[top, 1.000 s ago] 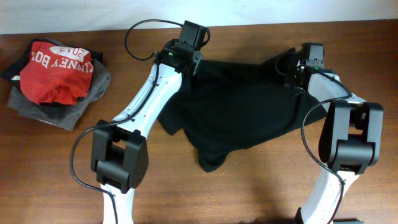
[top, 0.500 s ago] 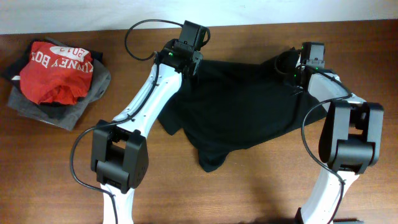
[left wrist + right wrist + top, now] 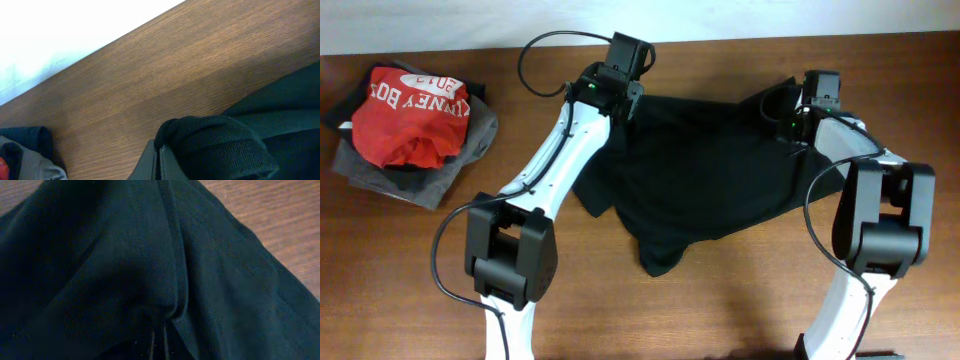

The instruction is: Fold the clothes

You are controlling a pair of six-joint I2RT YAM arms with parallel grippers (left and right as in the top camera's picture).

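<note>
Overhead: one black knit fabric garment (image 3: 705, 175) lies spread across the far middle of the brown wooden table (image 3: 420, 290). One heap sits far left, a red printed shirt (image 3: 410, 115) atop grey cloth (image 3: 460, 165). Of the two claws, the left gripper (image 3: 618, 103) meets the garment's far-left corner and the right gripper (image 3: 790, 115) its far-right corner.

Left wrist: jaws narrow, pinching a bunched fold.

Right wrist: cloth fills the view and puckers at the near edge, where the claw holds it.

On the table (image 3: 720, 310), clothes pile (image 3: 410, 125) lies left of shirt (image 3: 710, 170)
</note>
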